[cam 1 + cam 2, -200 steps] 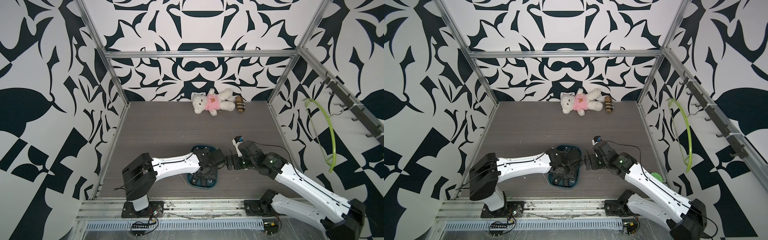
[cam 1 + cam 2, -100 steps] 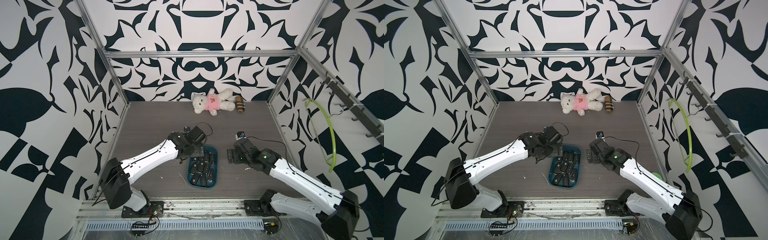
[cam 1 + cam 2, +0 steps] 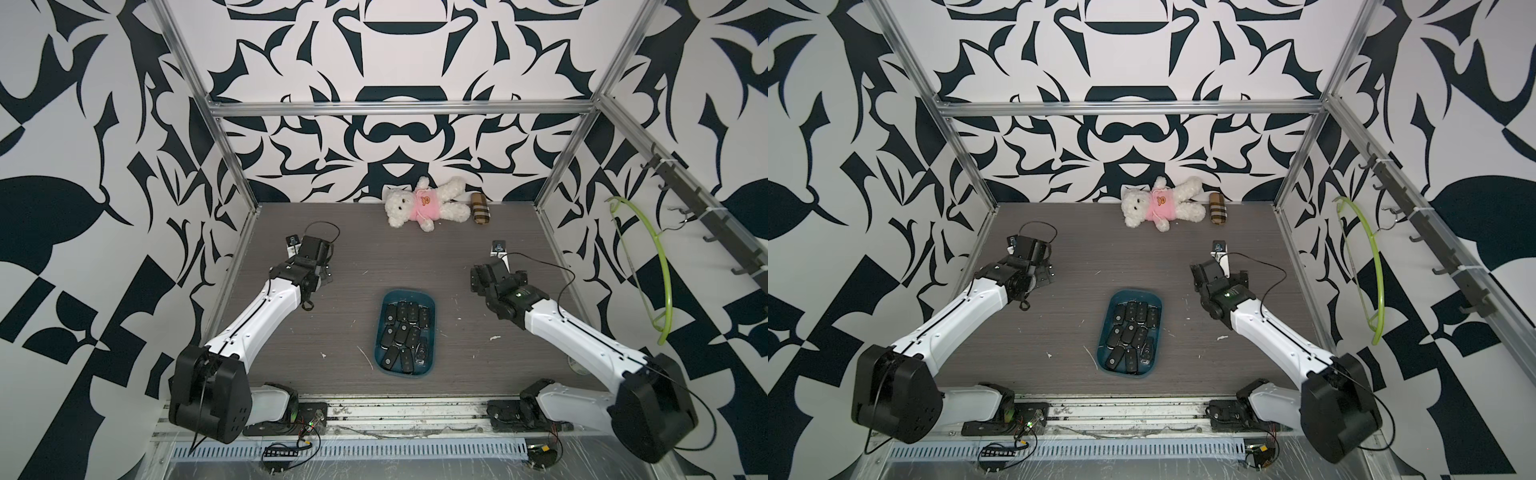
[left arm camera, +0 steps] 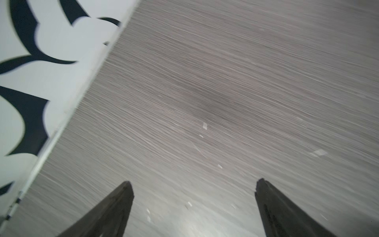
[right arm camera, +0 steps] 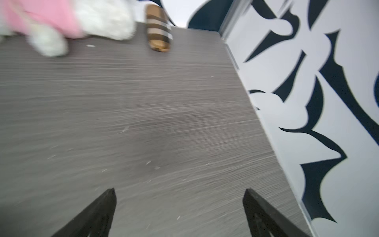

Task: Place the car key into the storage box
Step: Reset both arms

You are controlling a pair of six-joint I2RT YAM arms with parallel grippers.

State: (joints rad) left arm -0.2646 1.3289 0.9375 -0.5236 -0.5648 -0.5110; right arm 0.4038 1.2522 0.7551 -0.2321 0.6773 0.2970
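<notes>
The storage box, a shallow teal tray, sits on the grey table near the front middle. Several black car keys lie inside it in rows. My left gripper hovers over bare table far to the left of the box, close to the left wall, in a top view. It is open with nothing between its fingers. My right gripper is off to the right of the box, also open and holding nothing, pointing toward the back.
A white teddy bear in a pink shirt lies against the back wall. A small brown plaid pouch lies beside it. A green hanger hangs on the right wall. Metal frame posts stand at the corners.
Both arms have drawn back from the box, the left one up and to the left, the right one to the right. The left gripper has opened, and the keys in the box now show.
</notes>
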